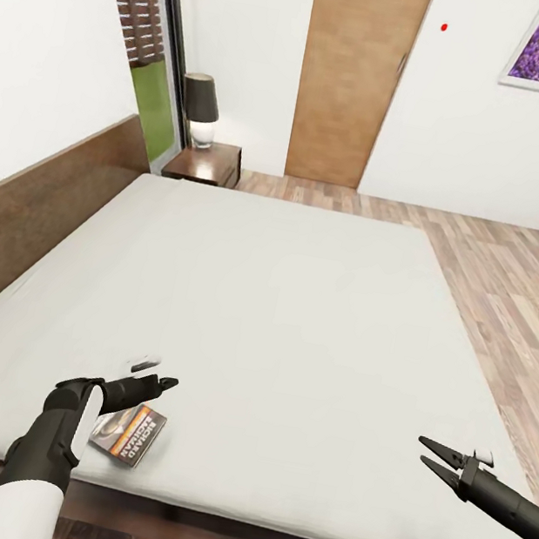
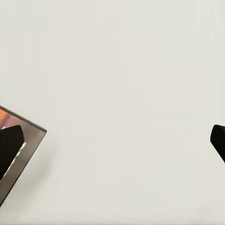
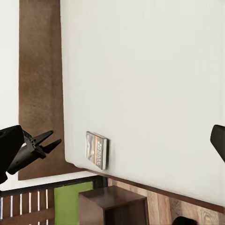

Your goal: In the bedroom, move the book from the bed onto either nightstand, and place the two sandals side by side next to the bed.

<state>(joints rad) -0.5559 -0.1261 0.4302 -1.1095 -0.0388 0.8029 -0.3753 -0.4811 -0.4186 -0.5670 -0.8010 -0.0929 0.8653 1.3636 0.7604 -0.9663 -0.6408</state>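
The book point(image 1: 129, 434) lies flat on the bed's off-white mattress point(image 1: 298, 310), close to the near edge on the left. My left gripper point(image 1: 166, 384) hovers just beyond it, open and holding nothing. In the left wrist view one fingertip point(image 2: 9, 145) overlaps the book's corner point(image 2: 28, 133) while the other fingertip point(image 2: 218, 139) is over bare mattress. My right gripper point(image 1: 429, 453) stands open over the mattress's near right part. The right wrist view shows the book point(image 3: 97, 150) near the mattress edge. A nightstand point(image 1: 207, 163) stands at the far corner by the headboard. The sandals are out of view.
A dark-shaded lamp point(image 1: 199, 107) stands on the far nightstand. The brown headboard point(image 1: 32, 210) runs along the left. A wooden door point(image 1: 353, 72) and plank floor point(image 1: 512, 295) lie beyond and right of the bed. Another dark cabinet point(image 3: 112, 206) sits past the bed edge nearest the book.
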